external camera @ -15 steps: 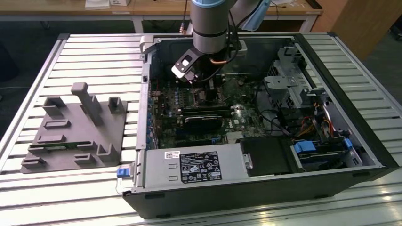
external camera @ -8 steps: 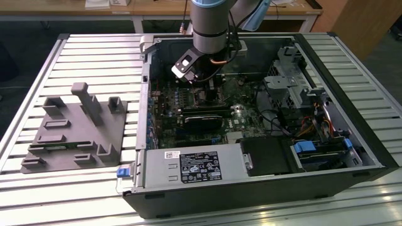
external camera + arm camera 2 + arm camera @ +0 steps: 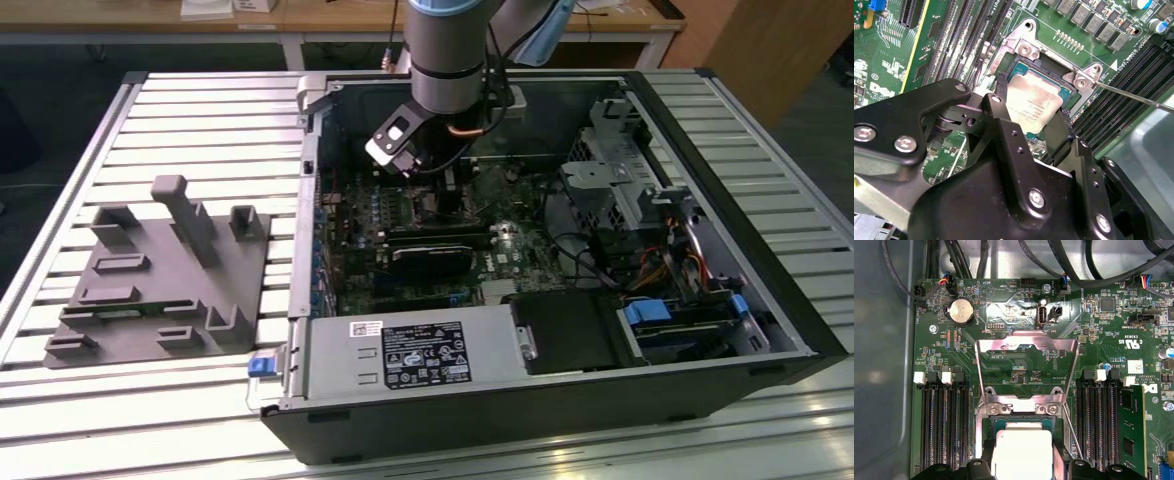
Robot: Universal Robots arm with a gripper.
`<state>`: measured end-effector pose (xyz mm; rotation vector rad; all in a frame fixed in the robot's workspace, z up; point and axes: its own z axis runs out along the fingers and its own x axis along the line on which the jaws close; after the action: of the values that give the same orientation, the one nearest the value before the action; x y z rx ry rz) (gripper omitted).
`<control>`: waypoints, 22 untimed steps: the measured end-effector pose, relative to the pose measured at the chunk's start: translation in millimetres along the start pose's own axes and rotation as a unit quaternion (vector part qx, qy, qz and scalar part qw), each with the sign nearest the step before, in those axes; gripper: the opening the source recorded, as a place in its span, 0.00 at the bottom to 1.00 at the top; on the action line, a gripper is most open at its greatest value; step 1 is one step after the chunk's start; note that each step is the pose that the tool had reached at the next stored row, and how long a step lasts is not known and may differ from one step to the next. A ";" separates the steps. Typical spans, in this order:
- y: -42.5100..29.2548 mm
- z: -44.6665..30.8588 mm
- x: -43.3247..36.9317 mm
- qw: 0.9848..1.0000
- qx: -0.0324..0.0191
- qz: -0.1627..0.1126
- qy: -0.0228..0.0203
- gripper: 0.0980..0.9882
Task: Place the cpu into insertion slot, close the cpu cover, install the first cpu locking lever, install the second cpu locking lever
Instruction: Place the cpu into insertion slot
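Note:
In both wrist views my gripper [image 3: 1031, 114] [image 3: 1024, 462] is shut on the cpu [image 3: 1036, 97] [image 3: 1024, 450], a silvery-grey square chip. One black finger is on each of two opposite edges. The chip sits at the insertion slot [image 3: 1050, 63] [image 3: 1019, 419], whose black rim shows around it; I cannot tell whether it is seated. The cpu cover [image 3: 1024, 341], a silvery frame with a square window, stands flipped open beyond the slot. A thin wire locking lever [image 3: 1134, 97] [image 3: 1072, 432] juts out beside the slot. In the exterior view the arm reaches down into the open computer case [image 3: 787, 330], its gripper [image 3: 434, 185] over the motherboard.
Black memory slots [image 3: 944, 425] flank the slot on both sides, with one green memory stick [image 3: 1131, 425]. A coin battery [image 3: 961, 311] and cables [image 3: 1094, 280] lie beyond the cover. A grey fixture block [image 3: 160, 280] stands on the slatted table at the exterior view's left.

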<state>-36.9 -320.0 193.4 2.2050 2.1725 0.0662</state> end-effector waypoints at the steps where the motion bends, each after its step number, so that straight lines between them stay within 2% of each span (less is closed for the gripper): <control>1: 0.0 0.0 0.0 1.000 0.000 0.000 0.000 0.49; 22: 0.5 0.0 0.0 1.000 0.000 0.000 0.000 0.49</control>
<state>-36.4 -320.0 193.4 2.2050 2.1726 0.0662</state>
